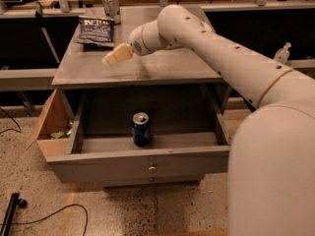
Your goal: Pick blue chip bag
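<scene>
The blue chip bag (96, 31) lies flat on the far left of the grey cabinet top (162, 65), dark navy with a pale lettered banner across its top. My gripper (114, 56) hangs over the cabinet top, just to the right of and nearer than the bag, apart from it. The white arm reaches in from the lower right.
A silver can (111, 5) stands behind the bag at the back edge. A blue soda can (141, 129) stands upright in the open drawer (147, 156). A cardboard box (49, 129) sits left of the drawer. Cables lie on the floor at lower left.
</scene>
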Controlling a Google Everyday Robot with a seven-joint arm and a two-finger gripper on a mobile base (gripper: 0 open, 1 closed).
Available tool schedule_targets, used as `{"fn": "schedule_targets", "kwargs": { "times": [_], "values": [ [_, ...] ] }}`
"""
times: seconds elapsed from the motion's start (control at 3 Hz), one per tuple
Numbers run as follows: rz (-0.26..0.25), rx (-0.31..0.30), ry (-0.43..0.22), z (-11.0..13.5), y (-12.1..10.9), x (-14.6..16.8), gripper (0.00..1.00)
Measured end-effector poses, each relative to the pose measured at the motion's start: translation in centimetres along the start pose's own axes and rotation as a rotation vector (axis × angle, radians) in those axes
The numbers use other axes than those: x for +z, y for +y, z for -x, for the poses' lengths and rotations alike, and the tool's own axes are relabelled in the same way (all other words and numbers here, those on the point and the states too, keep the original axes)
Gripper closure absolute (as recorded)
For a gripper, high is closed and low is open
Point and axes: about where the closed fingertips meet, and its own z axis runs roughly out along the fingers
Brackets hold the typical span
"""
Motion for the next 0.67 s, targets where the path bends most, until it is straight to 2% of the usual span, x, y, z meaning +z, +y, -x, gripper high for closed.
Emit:
{"fn": "schedule_targets", "kwargs": {
  "times": [0.33, 0.67],
  "values": [
    [-0.049, 0.043, -0.002, 0.3, -2.5, 3.6, 0.00],
    [-0.058, 0.075, -0.038, 2.3, -3.5, 6.0, 0.00]
  ]
}}
